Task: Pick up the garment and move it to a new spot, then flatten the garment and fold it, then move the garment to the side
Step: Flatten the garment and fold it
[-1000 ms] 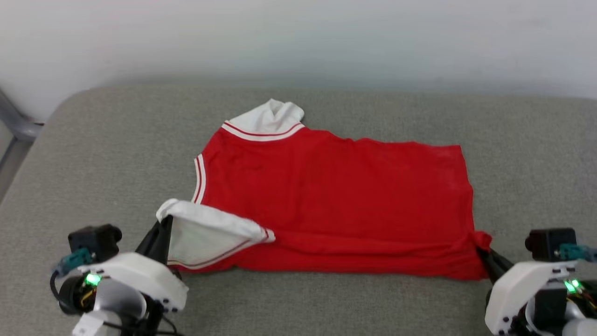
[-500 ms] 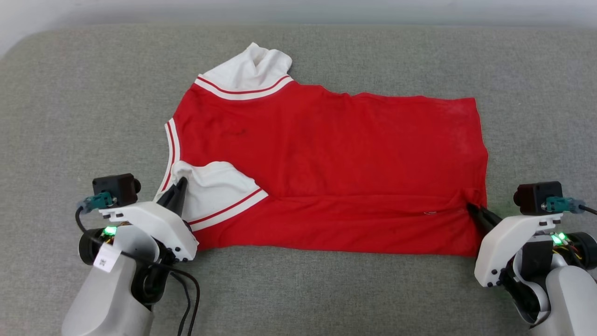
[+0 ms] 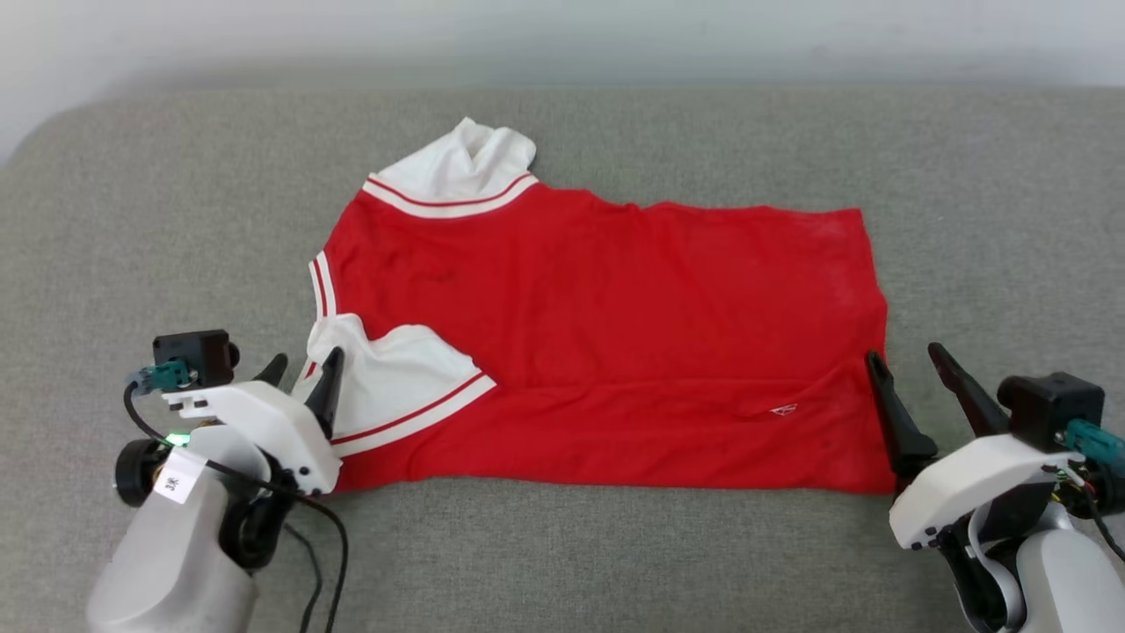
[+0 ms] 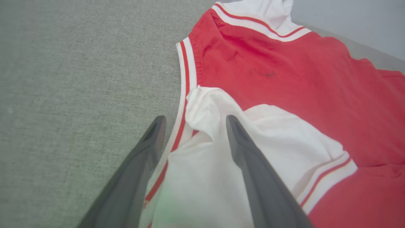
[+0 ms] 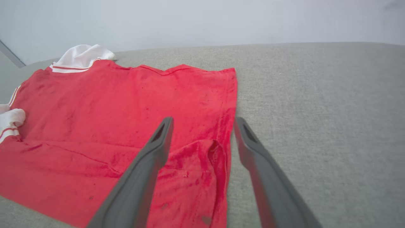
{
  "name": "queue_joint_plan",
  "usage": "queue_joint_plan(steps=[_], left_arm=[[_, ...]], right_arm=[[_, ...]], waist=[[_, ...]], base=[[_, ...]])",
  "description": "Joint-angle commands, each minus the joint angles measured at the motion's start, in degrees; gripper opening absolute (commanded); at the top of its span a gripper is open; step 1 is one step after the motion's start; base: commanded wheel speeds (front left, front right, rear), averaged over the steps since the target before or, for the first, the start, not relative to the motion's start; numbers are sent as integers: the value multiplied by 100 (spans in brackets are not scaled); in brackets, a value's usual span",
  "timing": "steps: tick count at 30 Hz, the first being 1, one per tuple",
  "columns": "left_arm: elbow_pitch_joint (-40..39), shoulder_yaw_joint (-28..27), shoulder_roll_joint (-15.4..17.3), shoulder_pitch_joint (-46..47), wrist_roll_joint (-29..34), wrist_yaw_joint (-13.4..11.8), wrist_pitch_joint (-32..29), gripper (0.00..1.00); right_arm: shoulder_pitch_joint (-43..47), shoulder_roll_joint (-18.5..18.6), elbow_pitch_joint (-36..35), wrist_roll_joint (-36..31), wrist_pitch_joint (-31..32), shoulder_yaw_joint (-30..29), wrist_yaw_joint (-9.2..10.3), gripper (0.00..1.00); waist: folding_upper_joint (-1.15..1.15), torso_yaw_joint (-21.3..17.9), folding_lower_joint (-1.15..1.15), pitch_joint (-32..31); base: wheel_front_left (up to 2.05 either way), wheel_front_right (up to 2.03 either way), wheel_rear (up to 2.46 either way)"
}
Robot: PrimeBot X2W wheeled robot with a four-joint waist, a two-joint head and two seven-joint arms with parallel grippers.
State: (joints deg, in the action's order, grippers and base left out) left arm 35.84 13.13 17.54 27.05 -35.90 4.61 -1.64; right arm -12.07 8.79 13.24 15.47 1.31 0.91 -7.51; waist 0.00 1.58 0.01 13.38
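Red garment (image 3: 615,334) spread on grey cushion (image 3: 176,220), left hand (image 3: 308,356) and right hand (image 3: 902,352) parted, gripping nothing

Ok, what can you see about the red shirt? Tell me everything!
The shirt is bright red, thin soft cloth, with white sleeves and red-and-white striped trim. It lies spread out on the grey cushion, its near edge folded over. The near sleeve is flipped onto the red part; the far sleeve is crumpled. The left hand is open around the near sleeve's bunched tip, the right hand open at the hem corner.
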Motion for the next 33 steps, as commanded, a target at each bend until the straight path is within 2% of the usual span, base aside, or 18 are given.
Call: queue_joint_plan(steps=[1,4,7,9,10,15,20,25,26,27,29,30,33], left_arm=[[1,30,166,-89,88,-85,-99,100],[-79,14,311,-146,11,-127,-442,100],[-241,-25,495,-242,-189,-120,-1072,100],[-430,-58,619,-295,-373,-146,-1593,100],[-786,-118,828,-449,-635,-195,-2361,100],[-1318,-202,1037,-884,-1119,-377,-3442,100],[-1645,-290,1114,-1226,-1377,-588,-3889,100],[-1601,-262,968,-1385,-1509,-636,-3999,100],[-1565,-259,922,-1409,-1554,-641,-4035,90],[-1540,-251,890,-1415,-1572,-648,-4027,52],[-1487,-222,817,-1413,-1632,-616,-4057,22],[-1462,-197,784,-1414,-1645,-603,-4071,0],[-1426,-141,741,-1411,-1681,-557,-4111,0]], right_arm=[[140,-57,-149,-96,-147,-69,5,100],[295,-156,-347,-158,-183,-138,4,100],[448,-230,-498,-186,-116,-195,4,100],[533,-275,-583,-193,-74,-227,4,100],[653,-338,-675,-184,4,-290,3,100],[745,-421,-744,-158,73,-329,4,100],[681,-461,-791,-140,124,-334,4,100],[649,-480,-791,-97,175,-350,4,100],[646,-478,-793,-92,198,-366,4,100],[643,-465,-781,-86,226,-378,4,100],[643,-424,-768,-42,286,-423,3,100],[657,-405,-749,-29,328,-444,3,100],[696,-358,-723,83,574,-562,4,100]], waist=[[0,-67,-1,-216],[0,-98,-1,-388],[0,-118,-1,-531],[0,-120,-1,-588],[0,-133,-1,-633],[0,-195,-1,-593],[0,-282,-1,-433],[0,-339,-1,-323],[0,-353,-1,-300],[0,-368,-1,-280],[0,-380,-1,-249],[0,-386,-1,-235],[0,-395,-1,-220]], base=[[0,0,0],[0,0,0],[0,0,0],[0,0,0],[0,0,0],[0,0,0],[0,0,0],[0,0,0],[0,0,0],[0,0,0],[0,0,0],[0,0,0],[0,0,0]])
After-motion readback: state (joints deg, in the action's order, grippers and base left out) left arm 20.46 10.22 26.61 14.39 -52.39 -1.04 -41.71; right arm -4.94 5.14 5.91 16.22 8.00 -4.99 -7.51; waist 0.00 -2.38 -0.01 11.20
